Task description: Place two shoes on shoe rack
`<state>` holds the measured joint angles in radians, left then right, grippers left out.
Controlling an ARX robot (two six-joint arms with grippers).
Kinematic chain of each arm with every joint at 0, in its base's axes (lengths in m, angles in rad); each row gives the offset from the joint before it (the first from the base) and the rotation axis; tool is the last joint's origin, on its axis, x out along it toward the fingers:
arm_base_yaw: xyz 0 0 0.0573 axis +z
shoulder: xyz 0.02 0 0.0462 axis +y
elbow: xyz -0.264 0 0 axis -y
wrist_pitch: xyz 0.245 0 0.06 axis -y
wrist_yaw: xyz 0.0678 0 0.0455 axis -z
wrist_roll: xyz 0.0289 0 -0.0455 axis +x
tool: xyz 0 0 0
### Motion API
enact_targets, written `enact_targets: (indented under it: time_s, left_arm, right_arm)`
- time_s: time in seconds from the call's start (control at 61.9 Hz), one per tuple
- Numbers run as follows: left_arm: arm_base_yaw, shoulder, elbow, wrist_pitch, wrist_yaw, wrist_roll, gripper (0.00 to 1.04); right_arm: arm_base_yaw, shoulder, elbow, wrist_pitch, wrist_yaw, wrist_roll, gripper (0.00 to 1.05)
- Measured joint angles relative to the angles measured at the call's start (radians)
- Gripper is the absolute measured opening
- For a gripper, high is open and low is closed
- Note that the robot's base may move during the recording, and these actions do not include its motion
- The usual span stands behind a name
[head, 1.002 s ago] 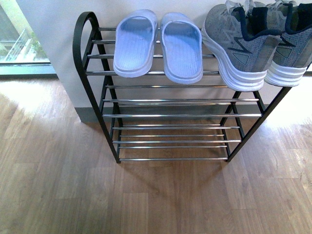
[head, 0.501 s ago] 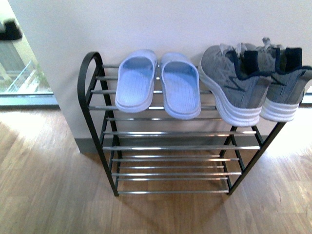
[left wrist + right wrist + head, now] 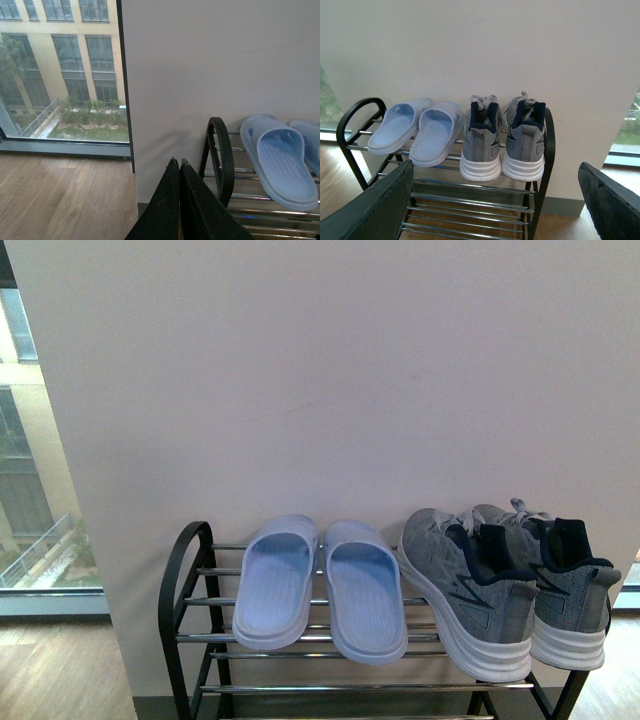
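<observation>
Slides [image 3: 320,585] look light and bendy; sneakers [image 3: 505,590] firmer, best taken at the heel. Both sit on the rack [image 3: 185,590]. Left jaws clenched empty, right jaws released.

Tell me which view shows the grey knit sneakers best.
The right wrist view: both grey knit sneakers with white soles sit whole on the black metal shoe rack's top shelf, heels toward the camera. The front view shows them near the edge. The left wrist view shows none.
</observation>
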<state>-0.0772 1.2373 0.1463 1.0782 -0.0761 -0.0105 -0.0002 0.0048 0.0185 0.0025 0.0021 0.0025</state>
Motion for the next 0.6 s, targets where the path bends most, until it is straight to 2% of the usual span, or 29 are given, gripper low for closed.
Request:
enact_targets:
  time_s: [0.048,0.113,0.226,0.275,0.598]
  left_arm:
    - [0.005,-0.032,-0.015,-0.018,0.007,0.000,0.01]
    - [0.048,-0.089,-0.037,-0.053,0.068,0.001,0.01]
    - [0.073,-0.180,-0.066,-0.113,0.069,0.002,0.01]
    - [0.074,-0.237,-0.082,-0.156,0.075,0.002,0.01]
    - [0.074,-0.472,-0.122,-0.348,0.076,0.002,0.01]
  right_arm:
    - [0.000,0.000,0.000,0.000,0.000,0.000,0.95]
    - [0.000,0.000,0.000,0.000,0.000,0.000,0.95]
    - [0.000,0.000,0.000,0.000,0.000,0.001,0.95]
    - [0.000,0.000,0.000,0.000,0.000,0.000,0.84]
    - [0.000,0.000,0.000,0.000,0.000,0.000,0.31]
